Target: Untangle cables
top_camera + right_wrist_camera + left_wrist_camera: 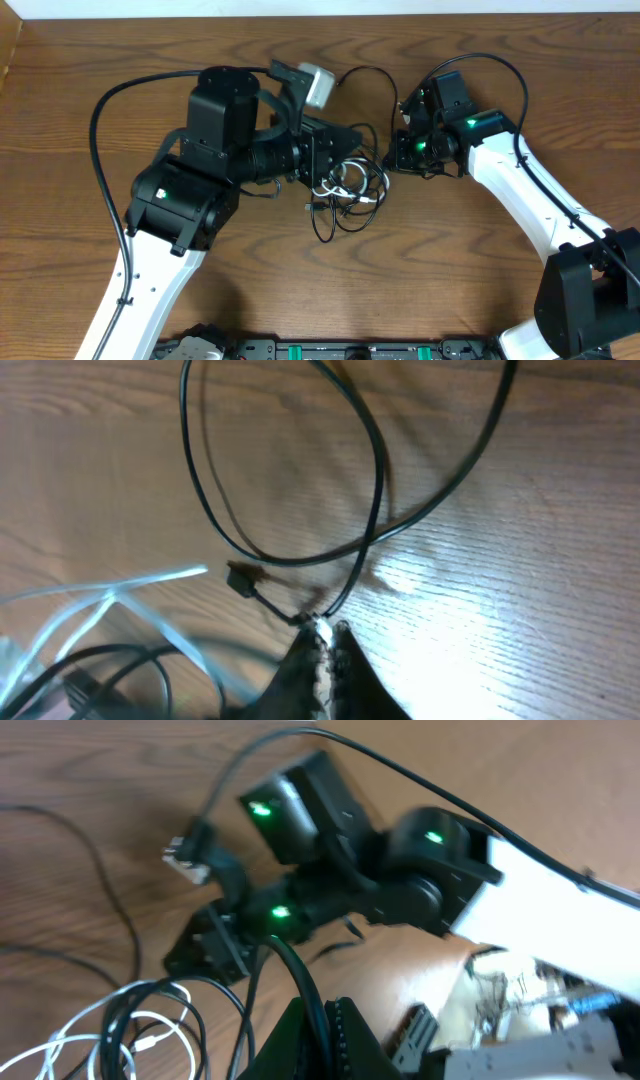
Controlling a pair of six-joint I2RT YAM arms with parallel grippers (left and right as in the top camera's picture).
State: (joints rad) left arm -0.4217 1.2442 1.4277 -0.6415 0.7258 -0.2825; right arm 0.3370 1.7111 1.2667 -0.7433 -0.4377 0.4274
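The left tool holds the tangle up in the air. Both arms reach in over its middle because the cables (pixel 350 190) hang there from the left tool, in a loose knot of loops between the two tools. The left arm (pixel 190 190), the bulkier shape in the overhead view, comes up from the lower left and bends its wrist sideways, so its tool points right into the tangle. The right arm (pixel 520 190) comes from the lower right corner, forearm slanting up and left, wrist turned to face the other. The tools sit near each other across the knot, which we judge to be a set-up for drawing strands apart in opposite directions.

The left tool (pixel 320 1020) has its fingers drawn almost together and a black cable (pixel 290 970) rises from between them, so we take it as pinched there. The right tool (pixel 325 640) is narrow too, clamped on a looped black cable (pixel 372 480) whose big loop lies flat on the wood beyond it. We cannot tell whether both hold the same cord. The white cable (pixel 150 582) hangs in the raised tangle at the left tool, held by neither.
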